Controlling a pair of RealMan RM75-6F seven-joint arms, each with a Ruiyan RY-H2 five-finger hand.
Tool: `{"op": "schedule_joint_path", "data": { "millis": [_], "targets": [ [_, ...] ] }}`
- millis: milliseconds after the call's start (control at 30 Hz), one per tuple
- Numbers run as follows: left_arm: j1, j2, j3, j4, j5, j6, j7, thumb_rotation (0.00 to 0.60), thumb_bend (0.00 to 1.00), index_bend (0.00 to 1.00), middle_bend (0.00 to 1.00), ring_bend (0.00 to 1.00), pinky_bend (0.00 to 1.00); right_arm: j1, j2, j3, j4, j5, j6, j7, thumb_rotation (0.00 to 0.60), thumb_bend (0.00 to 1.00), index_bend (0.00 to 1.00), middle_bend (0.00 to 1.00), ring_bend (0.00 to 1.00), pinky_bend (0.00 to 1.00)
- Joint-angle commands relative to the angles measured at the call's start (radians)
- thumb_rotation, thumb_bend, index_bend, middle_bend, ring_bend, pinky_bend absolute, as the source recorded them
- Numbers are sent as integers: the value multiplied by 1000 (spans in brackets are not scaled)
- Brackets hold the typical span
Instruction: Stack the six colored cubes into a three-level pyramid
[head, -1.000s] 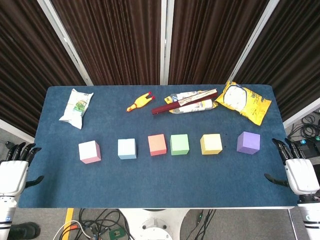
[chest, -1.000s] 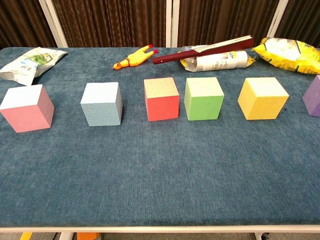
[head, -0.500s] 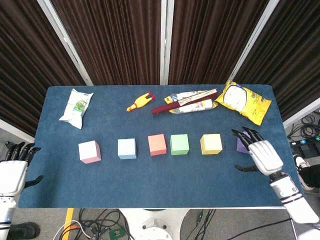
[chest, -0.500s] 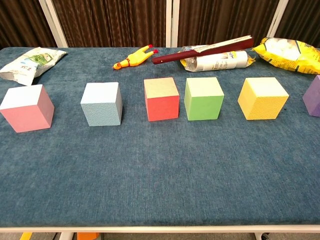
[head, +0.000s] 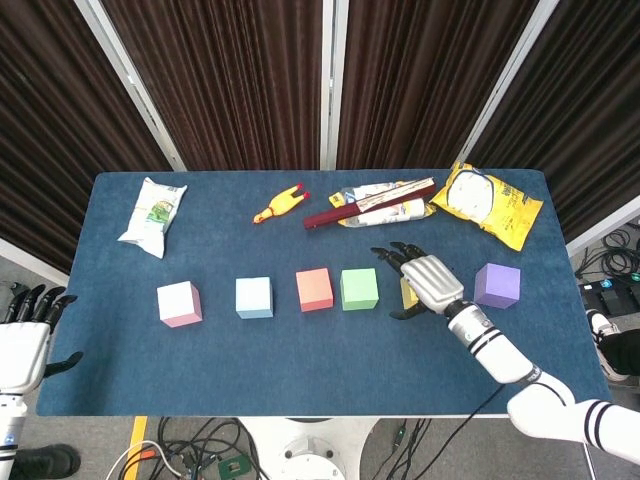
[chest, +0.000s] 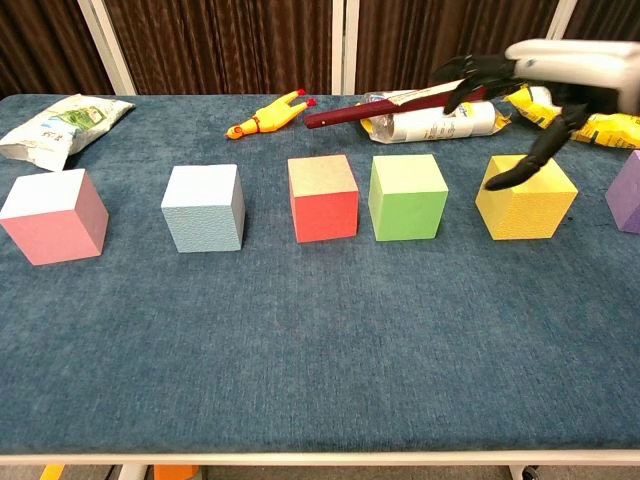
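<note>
Six cubes stand in a row on the blue table (head: 300, 360): pink (head: 179, 303), light blue (head: 254, 297), red (head: 314, 289), green (head: 359, 288), yellow (chest: 524, 200) and purple (head: 497, 285). My right hand (head: 422, 279) hovers over the yellow cube with its fingers spread and empty, hiding most of that cube in the head view. The chest view shows the same right hand (chest: 530, 85) above the yellow cube, thumb hanging near the cube's left top edge. My left hand (head: 24, 338) stays open off the table's left front corner.
Along the far side lie a white snack bag (head: 153, 214), a yellow rubber chicken (head: 279, 204), a dark red stick over a tube (head: 372, 205) and a yellow bag (head: 485, 203). Cables lie on the floor below the front edge.
My right hand has swung in from the table's right front corner, passed the purple cube and now hovers over the yellow one. The left hand and all cubes are where they were.
</note>
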Motion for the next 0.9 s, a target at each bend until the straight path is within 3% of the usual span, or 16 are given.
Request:
{"op": "schedule_joint_path", "data": {
  "millis": [33, 500, 900],
  "targets": [
    [0, -1, 0, 3, 0, -1, -8, 600, 0, 226, 151, 57, 108, 26, -60, 3, 47, 32, -6, -45, 600, 0, 1, 174, 11, 120],
    [-4, 5, 1, 11, 8, -7, -27, 600, 0, 226, 151, 57, 109, 95, -218, -2, 194, 113, -39, -86, 600, 0, 24, 225, 11, 120],
    [-2, 9, 3, 12, 9, -6, -33, 600, 0, 228, 151, 57, 109, 121, -293, 10, 288, 123, -15, -70, 600, 67, 143, 394, 85, 120]
  ]
}}
